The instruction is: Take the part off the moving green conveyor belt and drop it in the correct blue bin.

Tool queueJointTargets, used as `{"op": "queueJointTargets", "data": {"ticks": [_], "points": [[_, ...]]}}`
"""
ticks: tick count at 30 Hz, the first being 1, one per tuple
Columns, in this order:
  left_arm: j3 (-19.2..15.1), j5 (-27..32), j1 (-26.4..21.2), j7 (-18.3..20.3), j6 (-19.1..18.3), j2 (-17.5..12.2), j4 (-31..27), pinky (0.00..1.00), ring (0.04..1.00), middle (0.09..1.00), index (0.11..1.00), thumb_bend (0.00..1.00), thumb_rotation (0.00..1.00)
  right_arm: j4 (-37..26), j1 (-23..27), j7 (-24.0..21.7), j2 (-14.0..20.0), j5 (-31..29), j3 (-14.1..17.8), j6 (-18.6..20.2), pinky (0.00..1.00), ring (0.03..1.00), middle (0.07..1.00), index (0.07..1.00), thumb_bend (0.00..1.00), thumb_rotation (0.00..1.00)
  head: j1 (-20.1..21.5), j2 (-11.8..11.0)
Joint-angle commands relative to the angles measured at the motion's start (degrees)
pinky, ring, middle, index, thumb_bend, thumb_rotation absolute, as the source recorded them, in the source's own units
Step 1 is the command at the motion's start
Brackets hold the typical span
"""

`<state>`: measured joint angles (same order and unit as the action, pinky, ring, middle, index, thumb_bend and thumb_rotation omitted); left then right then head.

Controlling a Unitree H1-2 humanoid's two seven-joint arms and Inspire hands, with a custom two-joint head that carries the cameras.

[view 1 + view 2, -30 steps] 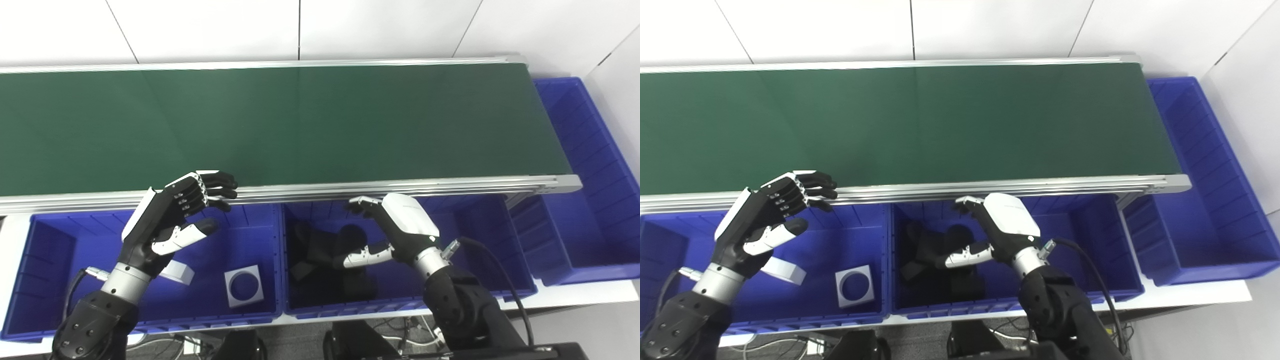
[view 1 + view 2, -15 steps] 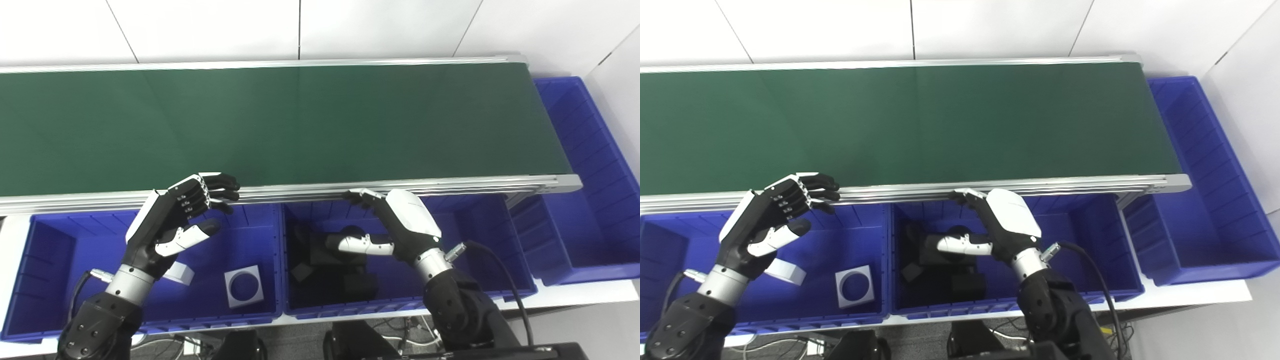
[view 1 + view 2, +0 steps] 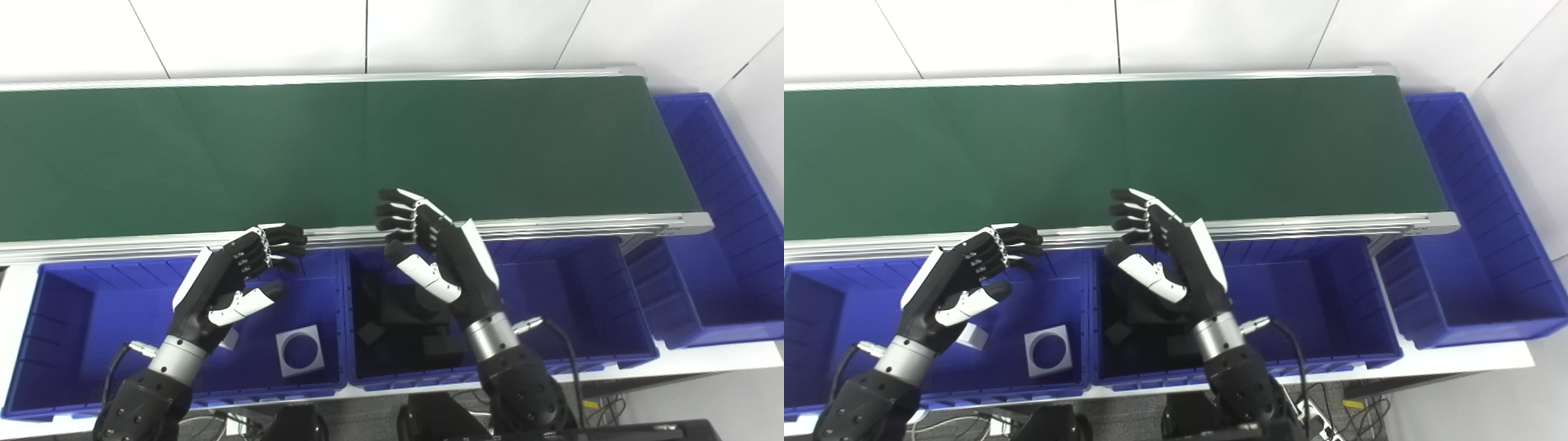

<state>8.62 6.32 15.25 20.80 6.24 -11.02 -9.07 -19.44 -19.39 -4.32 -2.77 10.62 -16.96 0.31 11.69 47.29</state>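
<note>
The green conveyor belt runs across the view with no part on it. My left hand hovers open over the left blue bin, fingers near the belt's front rail. Over the middle blue bin my right hand is raised and open, palm turned left, fingertips reaching above the belt's front edge. Neither hand holds anything. The left bin holds a white square part with a round hole and another white part partly hidden behind my left hand. Several black parts lie in the middle bin.
A third blue bin stands at the belt's right end, nothing visible inside. The aluminium front rail of the conveyor separates the belt from the bins. White wall panels lie behind the belt.
My right hand rose out of the middle bin, turned palm-left and spread its fingers above the belt edge. The left hand drifted slightly right and lower, still open.
</note>
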Motion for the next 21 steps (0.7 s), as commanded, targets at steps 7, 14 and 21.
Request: {"op": "queueJointTargets", "data": {"ticks": [7, 14, 21], "points": [[0.29, -1.68, -0.12, -1.25, 4.5, 0.44, 1.26, 0.59, 0.679, 0.722, 0.729, 0.83, 0.55, 4.39, 0.44, -0.45, 1.86, -0.15, -1.39, -8.53, 0.7, 0.754, 0.778, 0.828, 0.66, 0.71, -3.4, -1.67], [0.67, -2.61, 0.33, -1.91, 5.24, 1.41, 1.8, 0.61, 0.719, 0.768, 0.765, 0.85, 0.54, 7.47, 2.72, -2.85, 6.32, 1.39, -2.1, -7.42, 0.76, 0.815, 0.838, 0.884, 0.8, 0.6, -5.97, -2.66], [1.26, -3.82, 0.92, -2.85, 5.72, 2.72, 2.11, 0.63, 0.755, 0.791, 0.793, 0.85, 0.53, 9.83, 4.16, -3.57, 8.93, 2.07, -1.65, -7.2, 0.75, 0.814, 0.844, 0.881, 0.86, 0.58, -9.35, -3.84]]}}
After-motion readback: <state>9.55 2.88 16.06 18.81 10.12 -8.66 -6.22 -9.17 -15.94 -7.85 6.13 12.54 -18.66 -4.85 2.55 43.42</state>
